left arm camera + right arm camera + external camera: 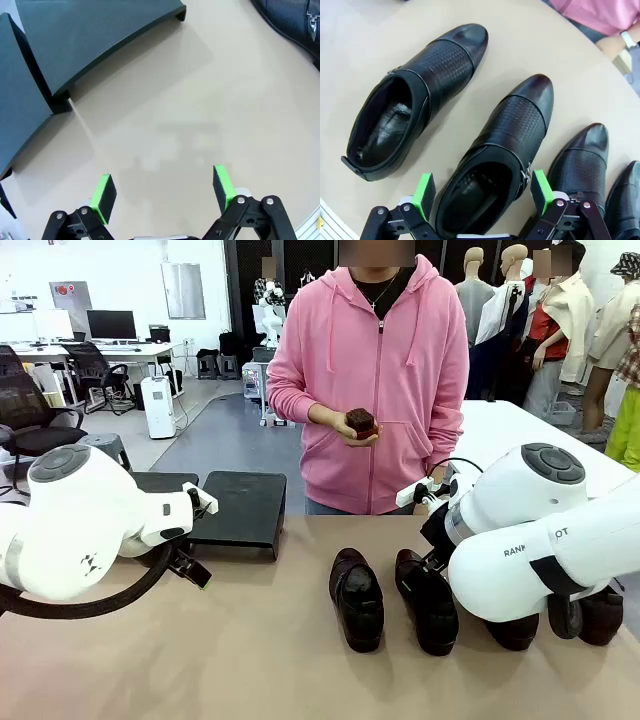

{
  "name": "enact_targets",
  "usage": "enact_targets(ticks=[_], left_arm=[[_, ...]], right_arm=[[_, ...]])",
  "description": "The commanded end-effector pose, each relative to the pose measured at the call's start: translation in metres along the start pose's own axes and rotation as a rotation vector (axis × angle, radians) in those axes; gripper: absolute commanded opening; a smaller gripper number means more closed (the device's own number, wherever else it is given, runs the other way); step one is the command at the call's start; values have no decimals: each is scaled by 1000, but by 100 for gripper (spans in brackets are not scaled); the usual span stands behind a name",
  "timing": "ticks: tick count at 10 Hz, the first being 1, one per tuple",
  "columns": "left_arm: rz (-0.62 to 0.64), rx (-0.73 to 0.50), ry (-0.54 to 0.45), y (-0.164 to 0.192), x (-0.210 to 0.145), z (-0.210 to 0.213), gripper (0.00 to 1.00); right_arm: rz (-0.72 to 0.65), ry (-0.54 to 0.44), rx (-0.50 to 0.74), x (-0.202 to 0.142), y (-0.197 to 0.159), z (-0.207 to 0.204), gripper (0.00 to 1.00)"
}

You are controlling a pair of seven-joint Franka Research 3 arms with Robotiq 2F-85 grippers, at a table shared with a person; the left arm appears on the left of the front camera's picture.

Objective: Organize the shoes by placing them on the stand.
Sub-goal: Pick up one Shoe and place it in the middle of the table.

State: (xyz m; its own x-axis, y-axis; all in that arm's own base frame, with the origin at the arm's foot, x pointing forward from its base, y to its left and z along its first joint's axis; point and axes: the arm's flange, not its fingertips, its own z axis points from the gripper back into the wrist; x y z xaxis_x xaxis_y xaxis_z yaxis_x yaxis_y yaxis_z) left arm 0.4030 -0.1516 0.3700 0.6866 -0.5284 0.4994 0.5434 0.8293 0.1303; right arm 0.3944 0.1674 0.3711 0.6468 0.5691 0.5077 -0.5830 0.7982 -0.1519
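Four shoes (pixel 415 100), glossy black, woven-texture vamps, in a row on counter (pixel 250 660) right of stand (pixel 240 508). Right jaws open astride one heel, contact unclear. Left jaws open by stand.

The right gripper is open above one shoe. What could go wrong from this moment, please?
1. The right gripper straddles one shoe. Its neighbour lies close, so a finger may nudge it.
2. The glossy leather might slip between the green pads.
3. The stand sits at the left, near the left gripper, so the arms might cross paths on the way.
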Motion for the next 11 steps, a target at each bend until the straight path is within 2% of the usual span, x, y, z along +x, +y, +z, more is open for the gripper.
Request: enact_targets(ticks=[1, 7, 8, 11], left_arm=[[0, 0, 0, 0, 0, 0, 100], [0, 0, 0, 0, 0, 0, 100], [0, 0, 0, 0, 0, 0, 100], [0, 0, 0, 0, 0, 0, 100]], right_arm=[[0, 0, 0, 0, 0, 0, 100], [0, 0, 0, 0, 0, 0, 100], [1, 0, 0, 0, 0, 0, 96], [1, 0, 0, 0, 0, 0, 96]])
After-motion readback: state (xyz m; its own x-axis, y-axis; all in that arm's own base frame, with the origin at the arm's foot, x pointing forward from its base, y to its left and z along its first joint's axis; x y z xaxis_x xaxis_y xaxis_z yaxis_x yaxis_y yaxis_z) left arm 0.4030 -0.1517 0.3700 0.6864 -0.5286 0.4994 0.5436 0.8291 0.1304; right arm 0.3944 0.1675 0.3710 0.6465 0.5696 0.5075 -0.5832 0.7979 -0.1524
